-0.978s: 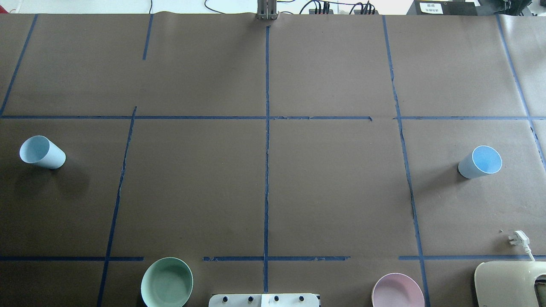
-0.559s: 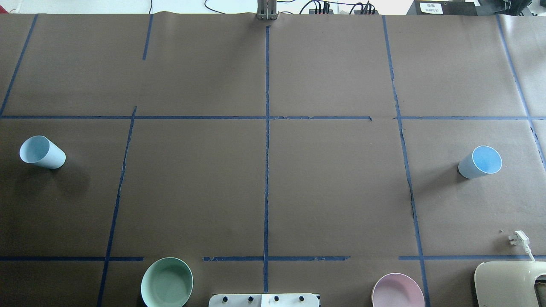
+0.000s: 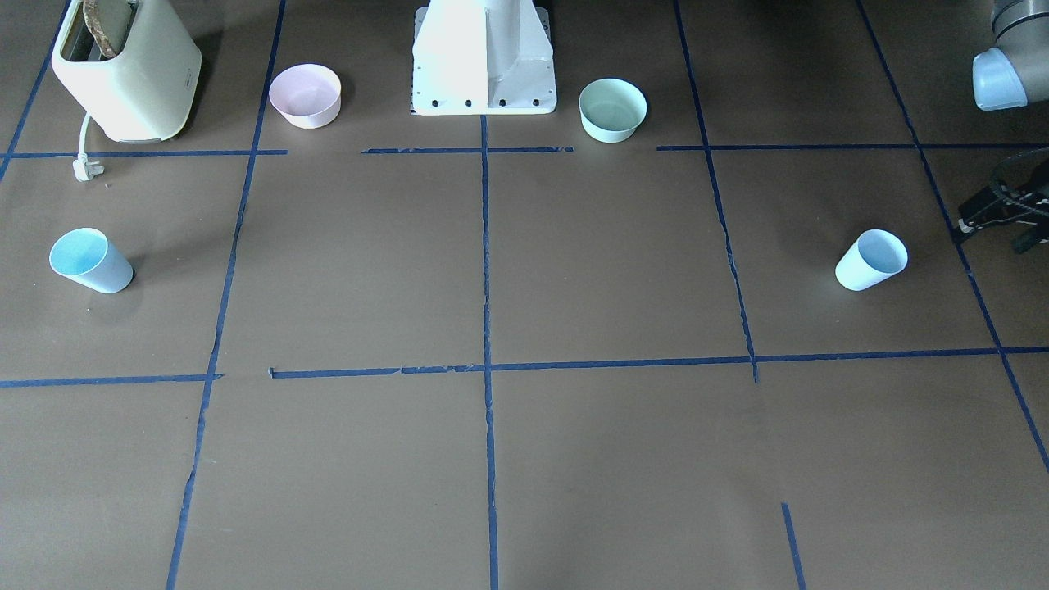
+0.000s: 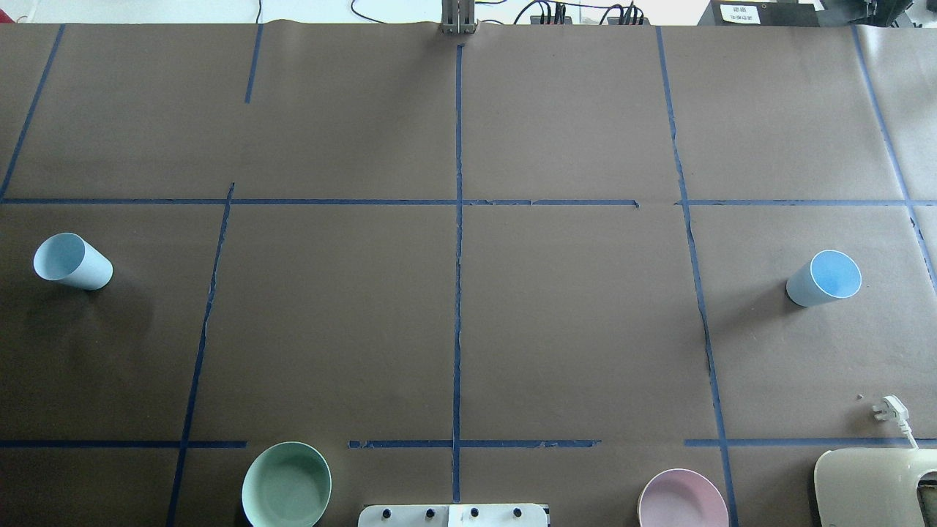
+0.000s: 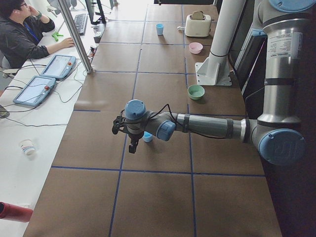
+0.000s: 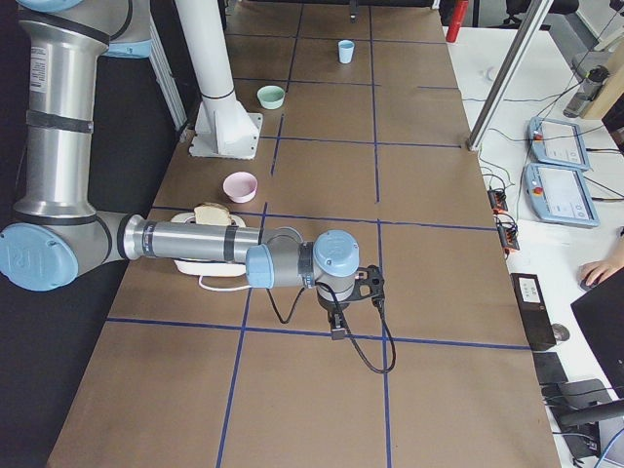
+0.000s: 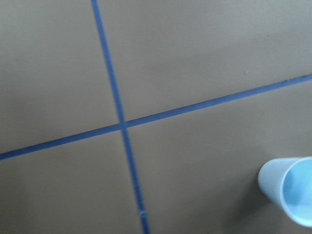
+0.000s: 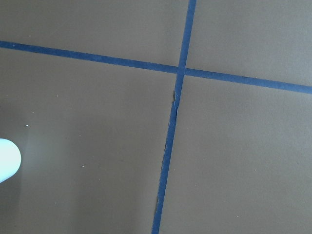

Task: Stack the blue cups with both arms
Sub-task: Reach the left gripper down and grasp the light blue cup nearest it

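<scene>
Across the overhead pictures nothing on the table has shifted: both cups and both bowls lie where they did a second ago, and no arm shows there.

Overhead: on the brown paper-covered table [image 4: 571, 329], the left cup [image 4: 73, 262], a small tapered pale-blue plastic cup, stands mouth up near the left edge. The right cup [image 4: 823, 278], its twin, stands near the right edge, well apart from it. A wide mint-green bowl [image 4: 286, 484] and a wide pink bowl [image 4: 682, 501] sit at the near edge.

Front-facing: the left cup [image 3: 871, 260] is on the view's right. The black left gripper [image 3: 1012, 209] is cut by the frame edge, apart from the cup; I cannot tell how its jaws stand.

Left side view: the left arm [image 5: 207, 126], a grey metal tube with light-blue caps, reaches out low over the table. Its gripper hangs down near the left cup [image 5: 147, 138], which it partly hides.

Right side view: the right arm [image 6: 195, 242] is stretched out likewise, with the right gripper [image 6: 336, 327] pointing down above the paper. I cannot tell its opening here.

Left wrist view: the left cup [image 7: 290, 195] is at the lower right corner.

Right wrist view: a pale sliver shows at the left edge, too little to name.
</scene>
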Tool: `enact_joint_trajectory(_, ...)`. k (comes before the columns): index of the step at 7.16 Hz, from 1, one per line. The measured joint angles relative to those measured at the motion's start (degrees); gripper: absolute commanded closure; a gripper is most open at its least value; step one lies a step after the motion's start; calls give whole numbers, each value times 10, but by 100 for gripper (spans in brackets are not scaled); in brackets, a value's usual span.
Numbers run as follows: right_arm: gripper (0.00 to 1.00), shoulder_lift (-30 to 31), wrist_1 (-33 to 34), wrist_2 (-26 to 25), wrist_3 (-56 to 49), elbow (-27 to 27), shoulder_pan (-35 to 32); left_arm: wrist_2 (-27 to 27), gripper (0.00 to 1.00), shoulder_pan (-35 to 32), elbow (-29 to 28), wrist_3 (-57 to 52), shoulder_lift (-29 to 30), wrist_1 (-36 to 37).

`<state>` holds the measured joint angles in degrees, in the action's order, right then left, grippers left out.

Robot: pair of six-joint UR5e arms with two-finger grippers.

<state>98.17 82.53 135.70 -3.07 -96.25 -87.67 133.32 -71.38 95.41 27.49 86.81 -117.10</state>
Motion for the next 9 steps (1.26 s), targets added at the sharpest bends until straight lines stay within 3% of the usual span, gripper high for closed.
enact_joint_trajectory(2,0,0,0,-1,0,0,0,-55,0,56,-1,79,-1,-34)
enact_joint_trajectory(4,0,0,0,-1,0,1,0,-70,0,81,-4,97,-2,-39)
enact_joint_trajectory(5,0,0,0,-1,0,2,0,-71,10,92,-10,98,-2,-39)
enact_joint_trajectory(7,0,0,0,-1,-1,2,0,-71,69,109,-18,99,-2,-39)
enact_joint_trajectory(8,0,0,0,-2,-1,3,1,-69,89,112,-19,101,-2,-39)
enact_joint_trajectory(9,0,0,0,-2,-1,3,1,-67,95,113,-19,104,-2,-39)
